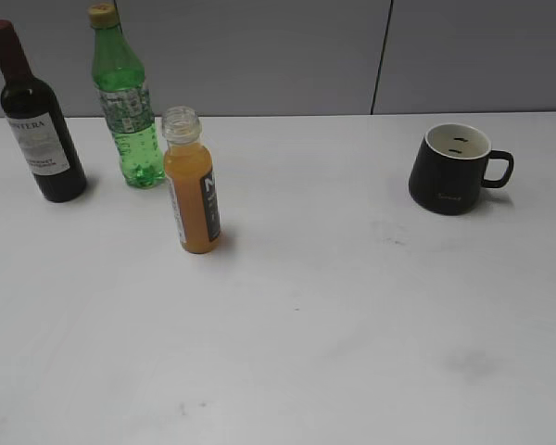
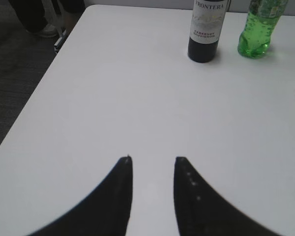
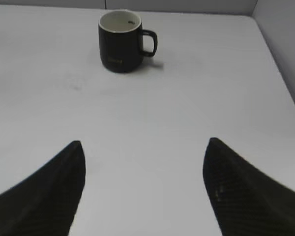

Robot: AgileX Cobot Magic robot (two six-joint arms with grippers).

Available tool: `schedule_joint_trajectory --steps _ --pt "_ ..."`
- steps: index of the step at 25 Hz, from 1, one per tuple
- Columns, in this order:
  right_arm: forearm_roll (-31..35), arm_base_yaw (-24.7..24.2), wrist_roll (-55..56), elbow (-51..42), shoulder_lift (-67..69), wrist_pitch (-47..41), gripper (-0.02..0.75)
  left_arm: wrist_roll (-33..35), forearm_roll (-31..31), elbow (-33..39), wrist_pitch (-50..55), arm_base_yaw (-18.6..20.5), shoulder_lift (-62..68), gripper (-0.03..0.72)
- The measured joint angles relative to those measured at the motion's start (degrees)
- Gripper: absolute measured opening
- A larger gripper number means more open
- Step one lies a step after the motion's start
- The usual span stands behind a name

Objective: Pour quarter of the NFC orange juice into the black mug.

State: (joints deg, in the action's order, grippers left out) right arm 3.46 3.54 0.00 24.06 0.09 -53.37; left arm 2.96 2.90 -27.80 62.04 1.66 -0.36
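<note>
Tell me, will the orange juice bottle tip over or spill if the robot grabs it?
The NFC orange juice bottle is tall and narrow and nearly full, so a push near the top would probably tip it. Its cap looks to be off, so juice could spill. The clear plastic wall may give a little when squeezed, and probably feels slick.

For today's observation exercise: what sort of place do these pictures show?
Probably a lab or office test bench: a bare white table, grey partition panels behind, and staged props only, three bottles and a black mug.
</note>
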Motion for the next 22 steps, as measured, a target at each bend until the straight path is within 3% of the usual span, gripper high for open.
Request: schedule_joint_trajectory --steps 3,10,22 --pt "-1.3 0.0 0.0 0.7 2.2 4.7 0.568 0.0 0.0 0.0 0.0 0.0 0.0 0.232" --pt "-2.5 0.0 0.0 -3.0 12.1 30.9 0.568 0.0 0.0 0.0 0.0 0.0 0.0 0.232" --pt "-2.7 0.0 0.0 -9.6 47.4 76.2 0.571 0.0 0.0 0.0 0.0 0.0 0.0 0.232"
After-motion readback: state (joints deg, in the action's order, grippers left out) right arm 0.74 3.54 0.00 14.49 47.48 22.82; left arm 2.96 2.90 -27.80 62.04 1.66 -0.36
